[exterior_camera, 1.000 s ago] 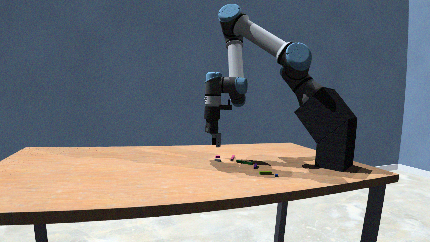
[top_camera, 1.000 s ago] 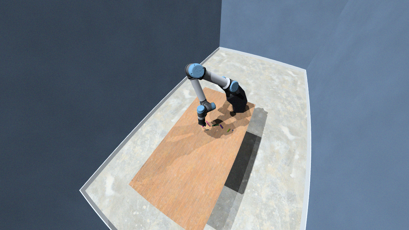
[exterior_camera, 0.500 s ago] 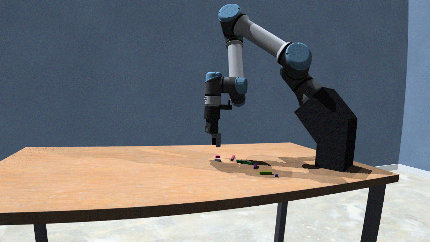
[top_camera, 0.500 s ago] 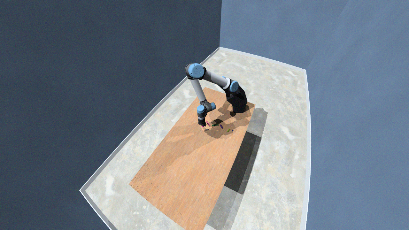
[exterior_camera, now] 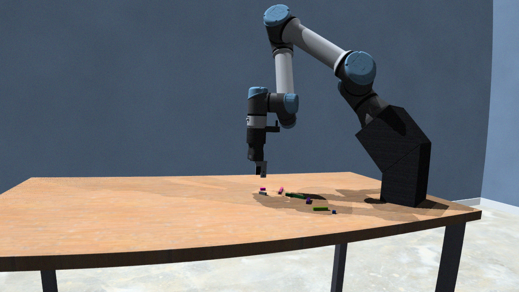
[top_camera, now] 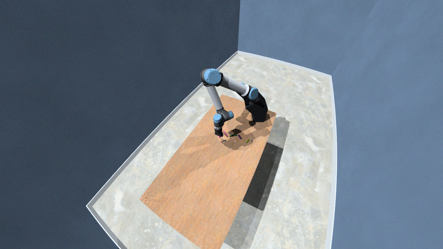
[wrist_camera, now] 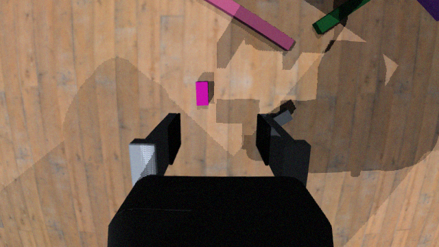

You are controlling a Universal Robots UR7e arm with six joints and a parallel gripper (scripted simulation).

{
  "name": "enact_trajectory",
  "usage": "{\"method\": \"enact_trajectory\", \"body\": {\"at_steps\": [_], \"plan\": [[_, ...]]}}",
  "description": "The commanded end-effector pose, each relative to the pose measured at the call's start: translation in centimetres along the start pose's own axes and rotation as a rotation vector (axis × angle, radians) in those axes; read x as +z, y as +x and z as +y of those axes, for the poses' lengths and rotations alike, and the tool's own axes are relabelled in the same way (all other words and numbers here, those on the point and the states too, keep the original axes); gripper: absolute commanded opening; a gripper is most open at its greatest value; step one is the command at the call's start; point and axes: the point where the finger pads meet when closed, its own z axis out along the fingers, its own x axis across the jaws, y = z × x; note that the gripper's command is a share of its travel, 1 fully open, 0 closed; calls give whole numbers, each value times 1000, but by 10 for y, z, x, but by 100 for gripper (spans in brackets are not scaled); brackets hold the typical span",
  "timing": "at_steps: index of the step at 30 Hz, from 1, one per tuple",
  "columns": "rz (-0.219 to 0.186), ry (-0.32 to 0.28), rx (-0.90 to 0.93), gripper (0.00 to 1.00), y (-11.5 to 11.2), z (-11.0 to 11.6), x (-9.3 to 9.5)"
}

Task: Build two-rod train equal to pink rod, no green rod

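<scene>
Your hand point(wrist_camera: 217, 137) hangs above the surface point(wrist_camera: 68, 103) with its fingers spread fully apart and nothing between them. In the wrist view, the magenta rod point(wrist_camera: 202, 93) lies just above the fingertips at centre frame, and the grey rod point(wrist_camera: 283, 118) peeks out behind the right finger. The pink rod point(wrist_camera: 252, 22) runs diagonally along the upper edge, with the green rod point(wrist_camera: 337, 15) near it at upper right.
</scene>
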Motion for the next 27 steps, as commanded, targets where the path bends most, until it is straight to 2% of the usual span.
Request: {"method": "enact_trajectory", "body": {"at_steps": [1, 22, 27], "plan": [[0, -1, 0, 100, 0, 0, 0], [0, -1, 1, 100, 0, -3, 0], [1, 0, 10, 100, 0, -36, -1]]}}
